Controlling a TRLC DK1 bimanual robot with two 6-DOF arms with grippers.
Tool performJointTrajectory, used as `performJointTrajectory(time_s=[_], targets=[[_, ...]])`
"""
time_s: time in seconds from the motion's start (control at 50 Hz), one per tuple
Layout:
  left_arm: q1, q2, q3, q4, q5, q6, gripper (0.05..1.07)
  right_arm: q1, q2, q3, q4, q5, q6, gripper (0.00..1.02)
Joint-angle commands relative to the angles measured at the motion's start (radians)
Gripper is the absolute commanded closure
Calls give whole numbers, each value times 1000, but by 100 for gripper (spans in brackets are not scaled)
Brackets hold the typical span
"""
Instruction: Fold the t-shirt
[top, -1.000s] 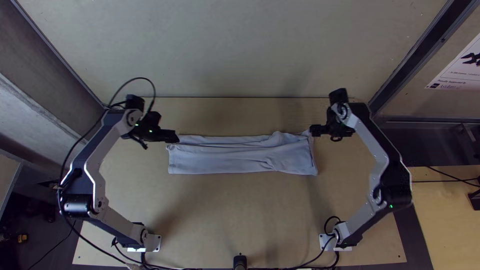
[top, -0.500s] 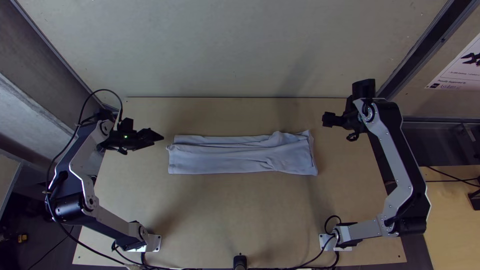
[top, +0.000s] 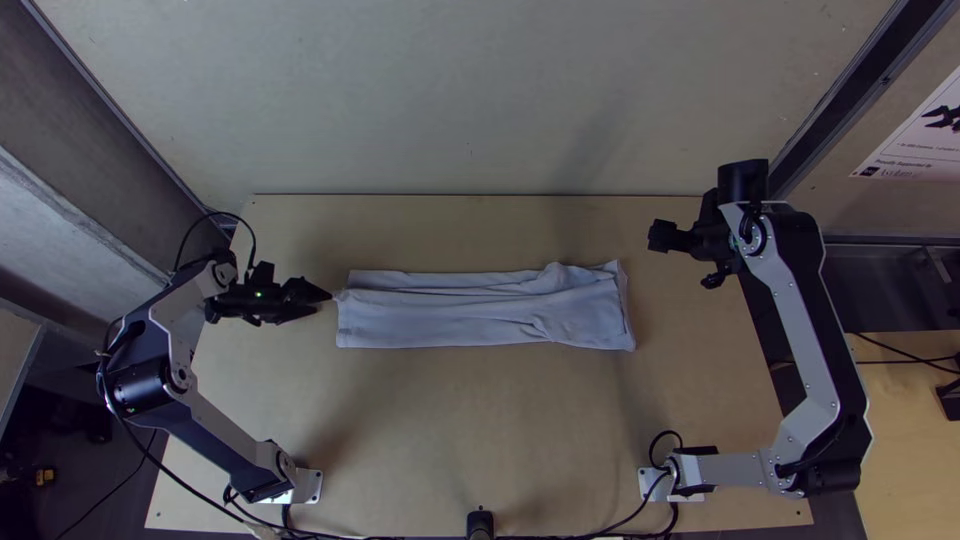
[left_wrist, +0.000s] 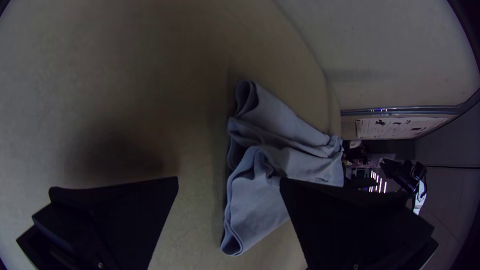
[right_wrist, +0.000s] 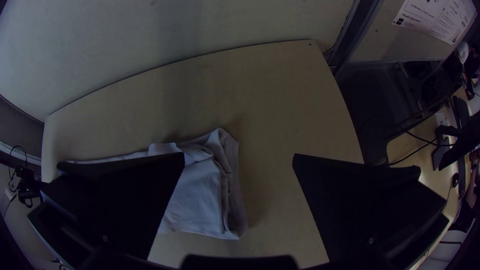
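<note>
The t-shirt (top: 480, 312) lies between the left gripper (top: 322, 295) and right gripper (top: 656, 236), both spread wide.

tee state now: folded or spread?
Folded, though wrinkled. The t-shirt lies as one long, narrow strip in the top view, and the left wrist view shows looped, stacked layers at one end.

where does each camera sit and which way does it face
Top view: high over the table's near edge, looking steeply down; left arm and right arm show.
Left wrist view: on that wrist, facing along the t-shirt; left gripper shows, open.
Right wrist view: on that wrist, facing table and wall; right gripper shows, open.
All share the t-shirt.
</note>
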Motion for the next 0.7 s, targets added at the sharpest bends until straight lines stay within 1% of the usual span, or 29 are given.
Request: performJointTrajectory(time_s=[0.0, 0.14, 0.26, 0.56, 0.68], targets=[[-15, 25, -45, 12, 18, 18, 10, 8, -32, -35, -9, -4, 24, 3], [-51, 27, -65, 42, 32, -7, 10, 6, -41, -55, -8, -4, 19, 3], [-97, 38, -71, 83, 31, -61, 10, 3, -44, -53, -6, -3, 13, 3], [-273, 22, -79, 215, 24, -255, 10, -2, -45, -69, -2, -4, 10, 3], [-350, 21, -87, 278, -28, -320, 10, -2, -48, -75, 0, -3, 10, 3]])
